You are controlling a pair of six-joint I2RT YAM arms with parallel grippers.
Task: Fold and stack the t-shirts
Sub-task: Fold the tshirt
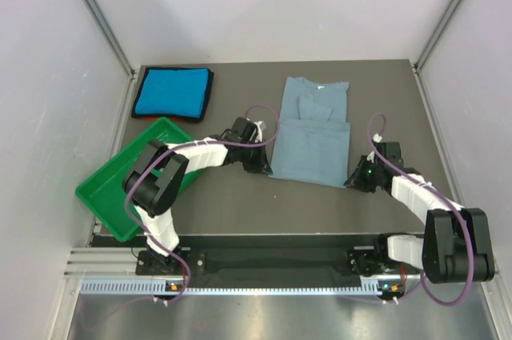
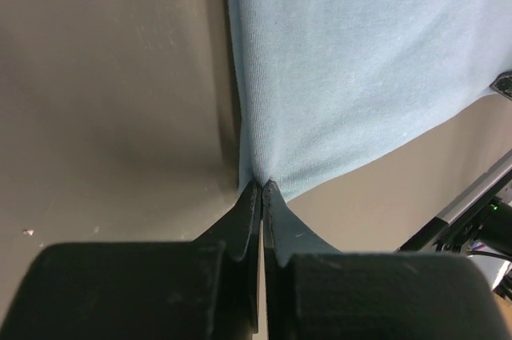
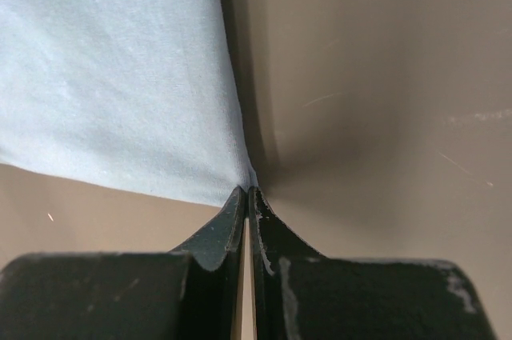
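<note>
Two hem corners pinched | I see left fingers (image 2: 245,224) and right fingers (image 3: 230,232) clenched on grey tee (image 1: 312,136), likely to fold it evenly | turquoise tee (image 1: 172,92) lies folded apart.

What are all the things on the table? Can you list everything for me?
grey-blue t-shirt: one, dusty grey-blue, middle of the table, partly folded
turquoise t-shirt: one, bright turquoise with dark edging, folded, far left corner
tray: one, green, near left edge, nothing seen in it
table: one, dark grey-brown, under everything
left gripper: one, black, shut on the near left corner of the grey-blue t-shirt
right gripper: one, black, shut on the near right corner of the grey-blue t-shirt
</note>
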